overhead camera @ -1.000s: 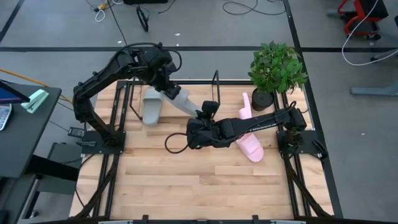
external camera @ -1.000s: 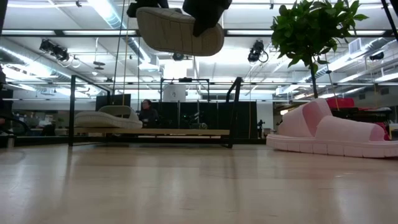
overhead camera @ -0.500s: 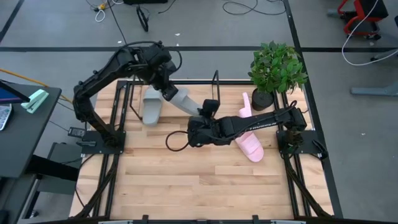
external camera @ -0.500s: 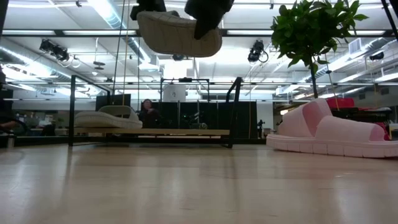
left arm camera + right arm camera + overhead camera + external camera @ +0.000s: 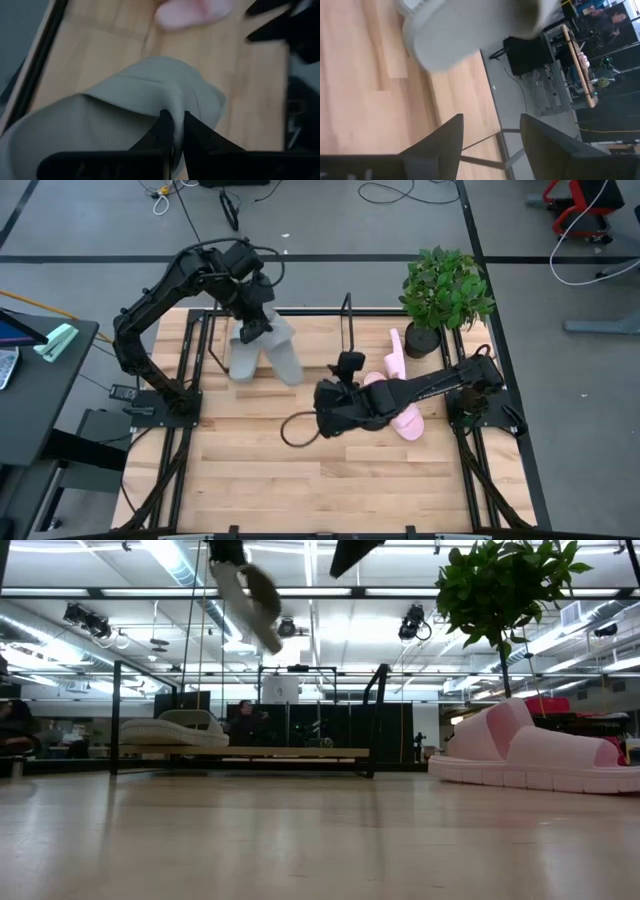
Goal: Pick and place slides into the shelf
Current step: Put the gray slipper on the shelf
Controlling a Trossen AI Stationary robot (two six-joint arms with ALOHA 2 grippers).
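Grey slide (image 5: 282, 350) hangs pinched in my left pincer (image 5: 256, 330), long axis toward 5 o'clock, shelf (image 5: 347, 320) at 3; right pincer (image 5: 349, 366) gapes empty.

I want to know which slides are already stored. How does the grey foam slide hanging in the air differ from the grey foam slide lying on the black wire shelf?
The hanging grey foam slide is pinched at its strap by the shut left gripper, tilted; the other grey foam slide lies flat on the black wire shelf, untouched. Both share the same grey colour and shape.
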